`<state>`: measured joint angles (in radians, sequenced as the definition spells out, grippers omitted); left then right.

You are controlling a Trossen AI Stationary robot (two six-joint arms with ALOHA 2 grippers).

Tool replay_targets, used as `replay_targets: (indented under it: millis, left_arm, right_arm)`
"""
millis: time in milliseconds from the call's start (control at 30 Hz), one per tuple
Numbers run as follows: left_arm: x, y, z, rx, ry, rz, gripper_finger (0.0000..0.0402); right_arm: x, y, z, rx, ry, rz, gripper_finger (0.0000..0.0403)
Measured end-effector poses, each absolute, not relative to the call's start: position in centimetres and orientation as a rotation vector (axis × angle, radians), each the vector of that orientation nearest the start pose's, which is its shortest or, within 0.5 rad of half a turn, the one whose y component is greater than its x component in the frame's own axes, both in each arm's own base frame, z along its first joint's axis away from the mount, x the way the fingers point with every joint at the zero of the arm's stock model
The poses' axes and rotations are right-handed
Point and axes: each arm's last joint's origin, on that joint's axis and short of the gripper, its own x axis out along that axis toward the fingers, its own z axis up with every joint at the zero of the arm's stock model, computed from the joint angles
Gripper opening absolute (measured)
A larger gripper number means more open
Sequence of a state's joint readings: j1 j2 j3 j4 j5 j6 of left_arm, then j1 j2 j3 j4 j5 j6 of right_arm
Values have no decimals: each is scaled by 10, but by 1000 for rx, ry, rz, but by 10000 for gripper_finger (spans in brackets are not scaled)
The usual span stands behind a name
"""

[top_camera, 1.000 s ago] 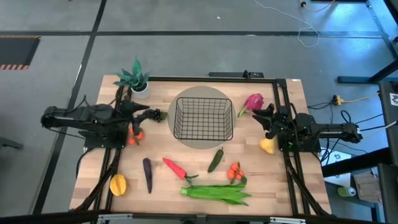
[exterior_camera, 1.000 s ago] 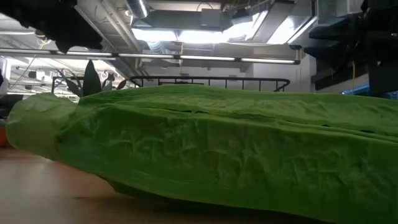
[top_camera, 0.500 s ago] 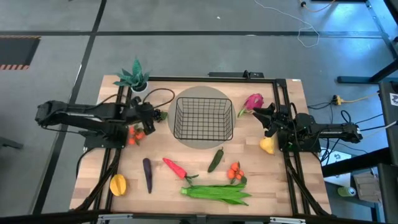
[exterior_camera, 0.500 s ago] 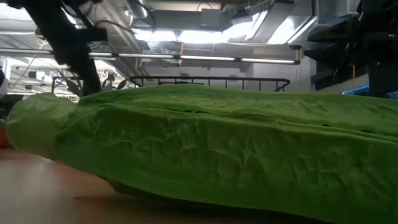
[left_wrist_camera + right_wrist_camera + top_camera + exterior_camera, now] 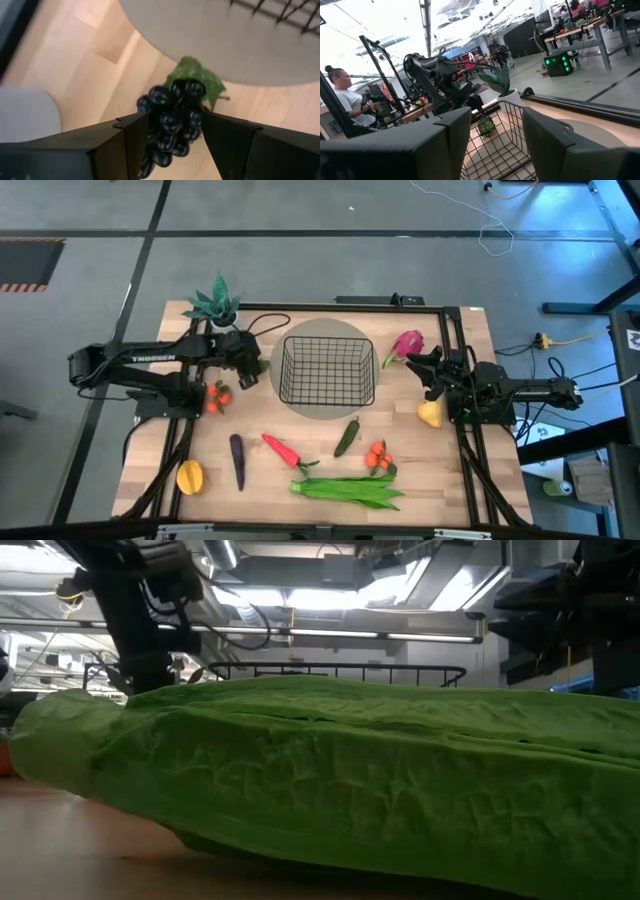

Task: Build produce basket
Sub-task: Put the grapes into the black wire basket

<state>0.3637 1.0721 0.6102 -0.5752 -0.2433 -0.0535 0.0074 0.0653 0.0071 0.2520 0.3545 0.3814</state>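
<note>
The black wire basket (image 5: 327,370) stands on a round grey mat mid-table. My left gripper (image 5: 250,370) (image 5: 175,131) points down just left of the basket and is part open over the dark grapes (image 5: 172,120). My right gripper (image 5: 424,368) (image 5: 496,130) waits open at the basket's right side, beside the pink dragon fruit (image 5: 407,343). On the near half lie the eggplant (image 5: 237,462), red pepper (image 5: 282,449), cucumber (image 5: 347,436), orange tomatoes (image 5: 378,456), mango (image 5: 190,477) and the leafy bundle (image 5: 350,490) (image 5: 350,790). My left gripper reaches for the grape bunch with its fingers (image 5: 135,142) apart, coming from above and pointing down. The bunch lies below the gap, and its green leaf (image 5: 195,80) sticks out past the fingertips. The bunch is not clear of the table.
A white pot with a teal plant (image 5: 215,305) stands at the far left corner. More orange tomatoes (image 5: 218,395) lie beside my left arm. A yellow lemon (image 5: 430,414) sits by my right arm. A person (image 5: 342,97) is in the room beyond the table.
My left arm has reached further toward the basket and come down. Its gripper has tipped from lying level beside the grapes to pointing down over them.
</note>
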Motion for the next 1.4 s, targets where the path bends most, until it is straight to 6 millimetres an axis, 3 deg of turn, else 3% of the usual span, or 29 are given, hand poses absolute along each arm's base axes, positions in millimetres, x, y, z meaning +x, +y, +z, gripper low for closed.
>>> replay_targets:
  millis: [367,833,1200,1400]
  left_arm:
    - [174,101,169,-195,1204,575,172]
    - [180,106,152,-254,1272,608,167]
    - [175,101,162,-418,1170,767,23]
    - [160,93,179,-502,1112,844,10]
  right_arm:
    - [98,-9,182,409,-231,-310,171]
    - [98,-9,181,411,-217,-313,171]
    - [99,-9,181,414,-217,-312,171]
    - [98,-9,181,414,-217,-312,171]
